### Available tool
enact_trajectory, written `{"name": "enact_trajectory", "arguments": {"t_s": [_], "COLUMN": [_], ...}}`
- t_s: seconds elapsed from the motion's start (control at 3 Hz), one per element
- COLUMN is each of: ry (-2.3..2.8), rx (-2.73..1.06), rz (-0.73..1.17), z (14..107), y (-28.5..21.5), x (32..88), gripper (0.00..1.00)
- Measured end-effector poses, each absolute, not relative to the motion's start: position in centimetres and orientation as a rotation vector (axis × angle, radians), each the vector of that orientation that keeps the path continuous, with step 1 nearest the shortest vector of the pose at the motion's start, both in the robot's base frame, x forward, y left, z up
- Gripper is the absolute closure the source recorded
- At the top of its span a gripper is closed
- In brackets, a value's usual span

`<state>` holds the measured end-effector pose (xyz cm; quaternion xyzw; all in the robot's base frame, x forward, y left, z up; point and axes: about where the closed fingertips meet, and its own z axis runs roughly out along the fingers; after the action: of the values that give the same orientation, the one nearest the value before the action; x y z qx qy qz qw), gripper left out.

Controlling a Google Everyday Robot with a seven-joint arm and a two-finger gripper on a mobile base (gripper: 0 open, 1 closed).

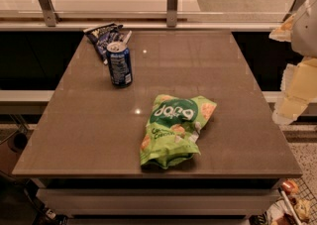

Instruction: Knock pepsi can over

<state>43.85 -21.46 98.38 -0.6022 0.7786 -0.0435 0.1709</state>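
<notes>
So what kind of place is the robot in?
Probably an office snack area: a brown counter holds a pepsi can, a blue snack bag and a green chip bag, glass railing behind. The claw hangs at the right edge.

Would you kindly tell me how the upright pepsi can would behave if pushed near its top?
The pepsi can stands tall and narrow, so it would probably tip readily. Its round body may then roll on the glossy table. The blue snack bag behind it might stop it. The gripper is at the right edge, apart from the can.
</notes>
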Motion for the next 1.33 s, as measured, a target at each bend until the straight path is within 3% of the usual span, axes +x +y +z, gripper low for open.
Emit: {"name": "enact_trajectory", "arguments": {"t_s": [0.67,1.33], "ry": [2.148,1.87], "rx": [-1.642,-1.372], "rz": [-0.051,0.214], "z": [98.7,97.4], "y": [-22.0,-23.5], "x": [44.8,50.7], "gripper": [0.0,0.0]}}
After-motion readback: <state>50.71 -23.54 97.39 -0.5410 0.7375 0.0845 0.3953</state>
